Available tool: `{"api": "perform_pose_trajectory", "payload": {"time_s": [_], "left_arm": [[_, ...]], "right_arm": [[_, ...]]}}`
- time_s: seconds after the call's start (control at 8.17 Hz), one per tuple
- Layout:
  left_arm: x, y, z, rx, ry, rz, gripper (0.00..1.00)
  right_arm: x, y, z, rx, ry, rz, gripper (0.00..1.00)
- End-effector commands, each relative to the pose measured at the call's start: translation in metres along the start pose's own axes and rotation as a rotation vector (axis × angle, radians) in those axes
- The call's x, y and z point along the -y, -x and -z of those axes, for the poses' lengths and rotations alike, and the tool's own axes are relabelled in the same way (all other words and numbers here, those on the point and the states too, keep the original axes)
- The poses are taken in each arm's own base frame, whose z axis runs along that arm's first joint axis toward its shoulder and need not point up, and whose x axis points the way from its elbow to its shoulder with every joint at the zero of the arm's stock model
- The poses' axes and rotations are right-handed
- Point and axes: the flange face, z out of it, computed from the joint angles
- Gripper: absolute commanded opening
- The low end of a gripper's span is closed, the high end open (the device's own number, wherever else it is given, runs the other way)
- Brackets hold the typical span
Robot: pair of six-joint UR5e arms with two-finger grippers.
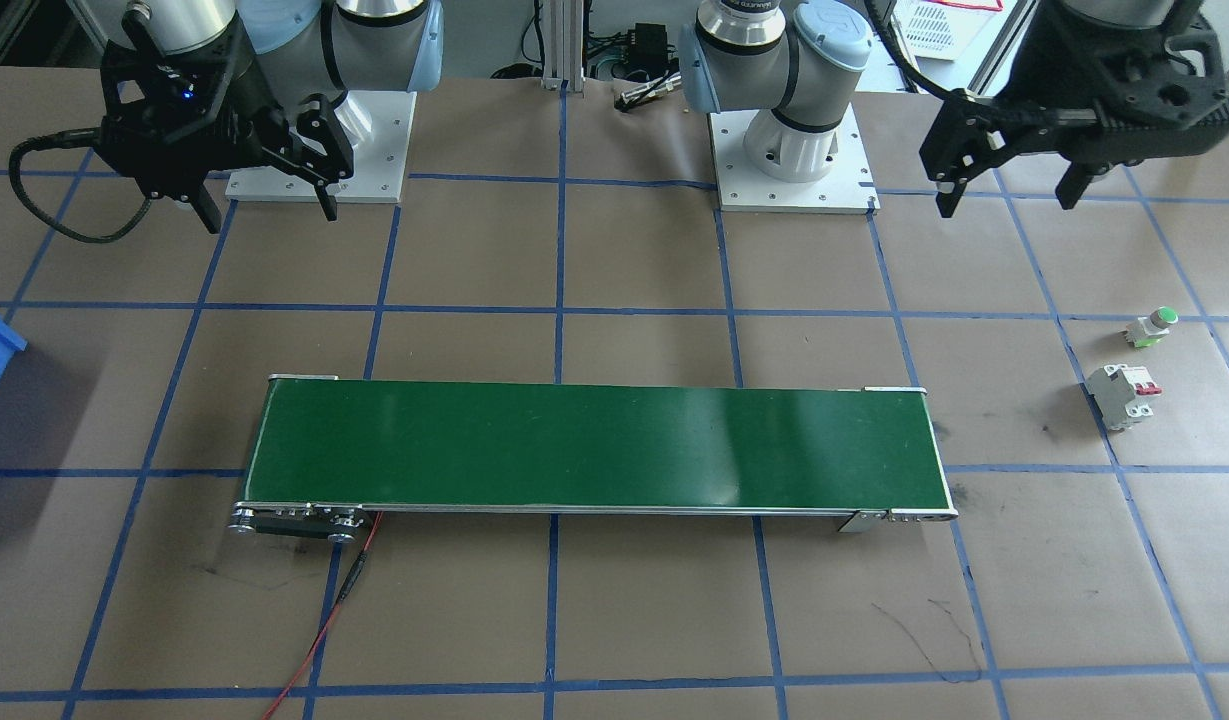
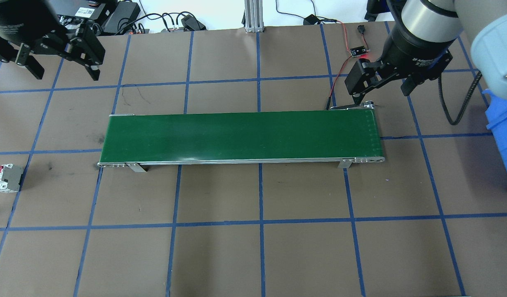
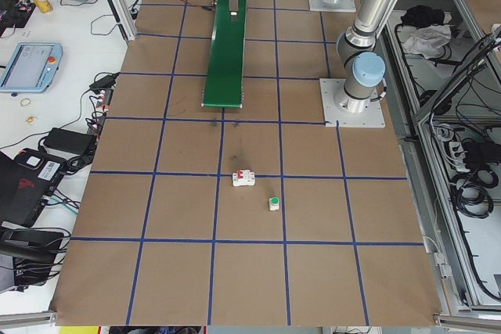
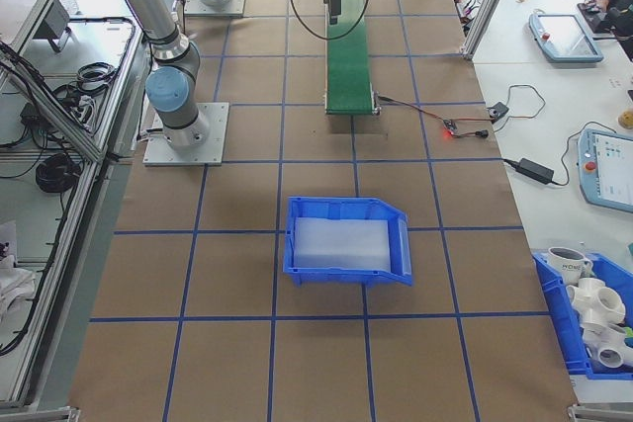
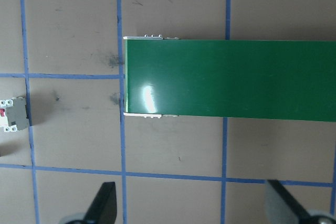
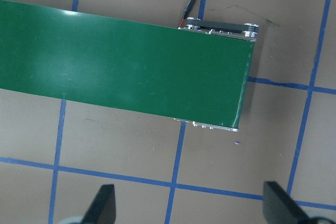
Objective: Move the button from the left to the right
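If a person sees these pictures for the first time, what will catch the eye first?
Most striking is the long dark green conveyor belt lying across the middle of the brown table. Both black two-finger grippers, the left gripper and the right gripper, hang open and empty. The small green-capped push button sits beside a white circuit breaker with red levers off the belt's left end.

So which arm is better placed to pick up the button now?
The left arm, probably. The button lies on the table at the robot's left end, beside the circuit breaker, and the open left gripper hangs above that side. The right gripper is beyond the conveyor's far end.
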Motion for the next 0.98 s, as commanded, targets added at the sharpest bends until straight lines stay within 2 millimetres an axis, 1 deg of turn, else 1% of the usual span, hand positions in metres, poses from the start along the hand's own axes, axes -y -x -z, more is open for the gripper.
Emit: {"api": "perform_pose_trajectory", "payload": {"time_s": [0.0, 0.12, 0.24, 0.37, 0.49, 0.61, 0.73, 0.86], "left_arm": [[-0.005, 0.114, -0.017, 0.0, 0.04, 0.007, 1.0], [-0.011, 0.171, -0.031, -0.003, 0.064, 0.058, 1.0], [-0.031, 0.237, -0.049, -0.022, 0.1, 0.132, 1.0], [-0.056, 0.292, -0.061, -0.042, 0.115, 0.166, 1.0], [-0.074, 0.327, -0.071, -0.09, 0.098, 0.118, 1.0], [-0.083, 0.355, -0.095, -0.121, 0.121, 0.069, 1.0], [-0.083, 0.38, -0.126, -0.151, 0.154, 0.076, 1.0], [-0.09, 0.41, -0.167, -0.217, 0.199, 0.087, 1.0]], "right_arm": [[0.0, 0.0, 0.0, 0.001, 0.0, -0.001, 1.0], [0.0, 0.0, 0.0, 0.001, 0.0, -0.001, 1.0], [0.0, 0.0, 0.0, 0.001, 0.0, -0.001, 1.0], [0.0, -0.001, 0.0, 0.001, 0.0, -0.003, 1.0], [0.0, 0.0, 0.0, 0.001, 0.0, -0.002, 1.0], [0.0, 0.0, 0.0, 0.001, 0.0, -0.001, 1.0], [0.0, 0.0, 0.0, 0.001, 0.0, -0.001, 1.0], [0.0, 0.0, 0.0, 0.001, 0.0, -0.001, 1.0]]}}
